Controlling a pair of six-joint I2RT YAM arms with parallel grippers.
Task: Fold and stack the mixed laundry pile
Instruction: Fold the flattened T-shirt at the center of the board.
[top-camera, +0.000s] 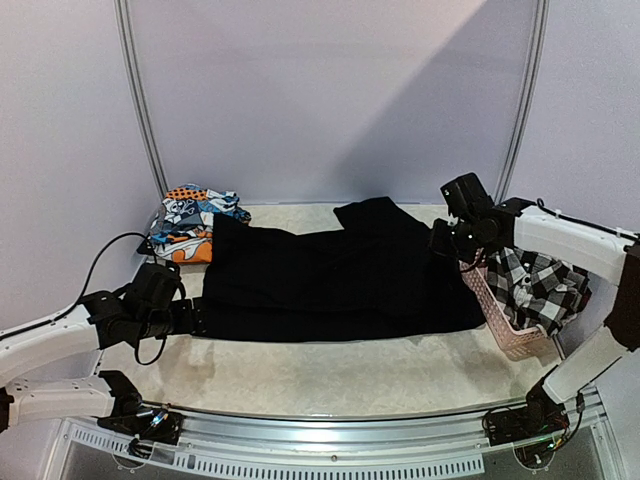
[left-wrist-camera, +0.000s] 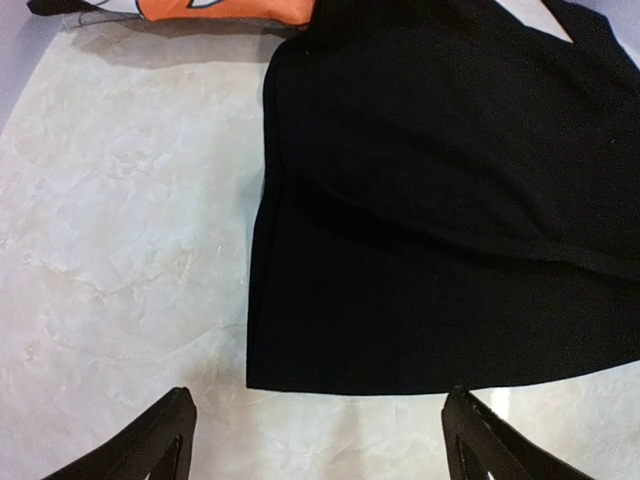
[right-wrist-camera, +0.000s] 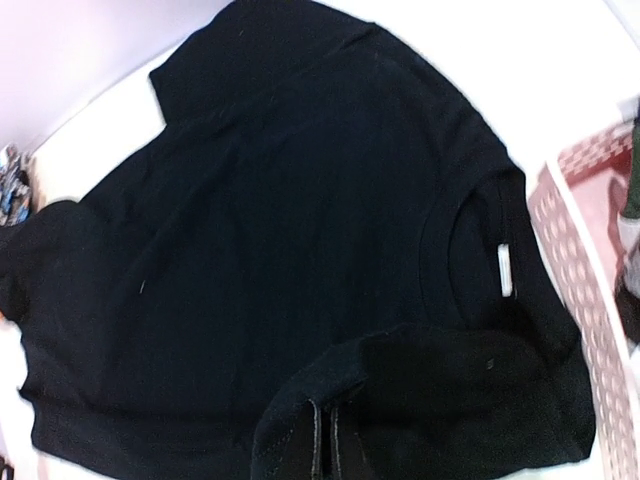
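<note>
- Early in the job: the black garment (top-camera: 330, 275) lies spread across the middle of the table (top-camera: 330, 375), not yet folded, and no stack shows.
- Printed pieces (top-camera: 195, 220) sit bunched at upper left and the checked garment (top-camera: 535, 285) is in the pink basket (top-camera: 515, 340) at right — both left to do.
- Left gripper (left-wrist-camera: 320, 450): fingers apart, just off the hem.
- Right gripper (right-wrist-camera: 325, 440): fingers together, seemingly pinching a black fold near the collar.
- Only the right wrist view shows the neck label (right-wrist-camera: 503, 270); both it and the overhead view take in at least part of all three lots.

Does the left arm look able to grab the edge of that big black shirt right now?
Probably yes: the left end effector is open just short of the large black fabric shirt's hem, with only bare marbled table between.
</note>
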